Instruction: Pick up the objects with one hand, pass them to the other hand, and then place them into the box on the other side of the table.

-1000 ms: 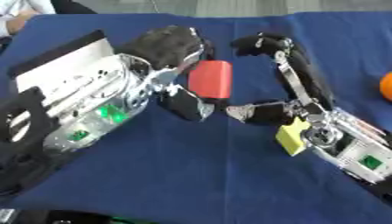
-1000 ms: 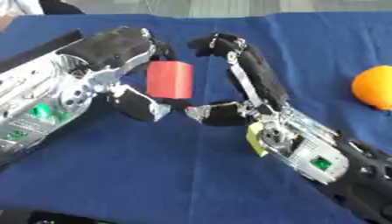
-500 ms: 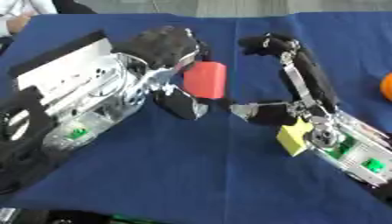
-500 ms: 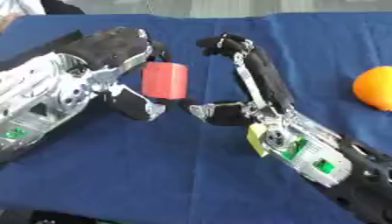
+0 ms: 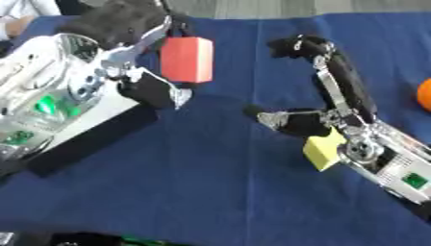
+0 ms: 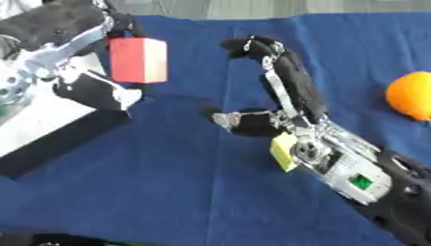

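A red block is held up at about 11 o'clock in the left eye view. It is pinched by the left hand, with the fingers curled over its top and the thumb below it. The block is lifted off the blue bench.

At about 3 o'clock the right hand is seen. Its fingers and thumb are spread apart, and nothing is held between them. A gap is seen between this hand and the block, so they are not touching.

An orange ball is lying on the bench at 3 o'clock in the right eye view, well apart from both hands. It looks like one more thing to be moved.

A box can be seen in both views.

It is judged that the pass is done, since the block is now in one hand only. The block must yet be carried to the box on the left side and dropped in. The ball is left for after that.
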Motion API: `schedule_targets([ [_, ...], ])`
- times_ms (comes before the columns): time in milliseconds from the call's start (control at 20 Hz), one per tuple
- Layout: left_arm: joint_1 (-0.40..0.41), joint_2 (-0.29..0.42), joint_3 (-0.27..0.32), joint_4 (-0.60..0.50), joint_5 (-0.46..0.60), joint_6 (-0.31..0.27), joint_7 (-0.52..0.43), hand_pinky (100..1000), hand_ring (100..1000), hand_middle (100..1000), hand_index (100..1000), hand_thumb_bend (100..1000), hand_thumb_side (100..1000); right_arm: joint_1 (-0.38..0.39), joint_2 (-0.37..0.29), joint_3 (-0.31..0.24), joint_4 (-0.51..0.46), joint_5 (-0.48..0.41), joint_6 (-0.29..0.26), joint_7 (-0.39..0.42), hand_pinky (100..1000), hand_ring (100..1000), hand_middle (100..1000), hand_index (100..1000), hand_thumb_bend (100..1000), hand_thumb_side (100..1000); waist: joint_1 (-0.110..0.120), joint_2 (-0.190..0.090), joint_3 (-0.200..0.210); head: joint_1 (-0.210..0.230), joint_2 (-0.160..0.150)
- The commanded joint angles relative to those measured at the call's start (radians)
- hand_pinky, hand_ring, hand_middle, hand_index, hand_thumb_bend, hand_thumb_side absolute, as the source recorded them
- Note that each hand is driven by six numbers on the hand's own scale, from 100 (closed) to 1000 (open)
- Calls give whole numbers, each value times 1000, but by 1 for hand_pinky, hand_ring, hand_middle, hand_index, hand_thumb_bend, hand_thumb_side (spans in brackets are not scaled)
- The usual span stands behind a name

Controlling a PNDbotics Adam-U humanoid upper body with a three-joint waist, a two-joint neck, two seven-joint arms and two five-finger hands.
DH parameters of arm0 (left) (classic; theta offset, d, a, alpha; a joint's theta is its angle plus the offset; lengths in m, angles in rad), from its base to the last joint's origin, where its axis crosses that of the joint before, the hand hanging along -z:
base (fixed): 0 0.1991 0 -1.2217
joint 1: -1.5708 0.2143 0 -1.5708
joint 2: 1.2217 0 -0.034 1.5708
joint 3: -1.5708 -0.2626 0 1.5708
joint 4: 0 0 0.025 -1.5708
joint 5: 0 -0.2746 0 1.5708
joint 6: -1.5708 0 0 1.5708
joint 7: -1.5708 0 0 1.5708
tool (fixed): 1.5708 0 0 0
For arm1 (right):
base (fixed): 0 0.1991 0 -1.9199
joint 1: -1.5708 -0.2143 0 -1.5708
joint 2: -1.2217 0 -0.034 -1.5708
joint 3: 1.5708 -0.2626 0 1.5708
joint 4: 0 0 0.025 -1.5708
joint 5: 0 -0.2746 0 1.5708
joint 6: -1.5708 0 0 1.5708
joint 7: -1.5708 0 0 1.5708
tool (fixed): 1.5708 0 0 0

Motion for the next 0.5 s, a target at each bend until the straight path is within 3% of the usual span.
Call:
schedule_targets([
  [50, 4, 72, 64, -42, 40, 76, -32, 734, 571, 377, 431, 100, 247, -5, -27, -15, -21, -3, -14, 5, 712, 703, 616, 776, 647, 187, 8, -19, -1, 7, -2],
  [250, 42, 107, 123, -53, 84, 113, -11, 732, 563, 372, 430, 100, 245, -1, -32, -21, -21, -5, -26, 8, 719, 708, 619, 777, 646, 188, 4, -17, 0, 14, -2],
  [500, 73, 143, 146, -21, 95, 118, 23, 734, 569, 381, 436, 100, 246, 6, -33, -9, -21, 13, -40, 29, 725, 709, 619, 776, 644, 190, 0, -14, -2, 33, -2],
])
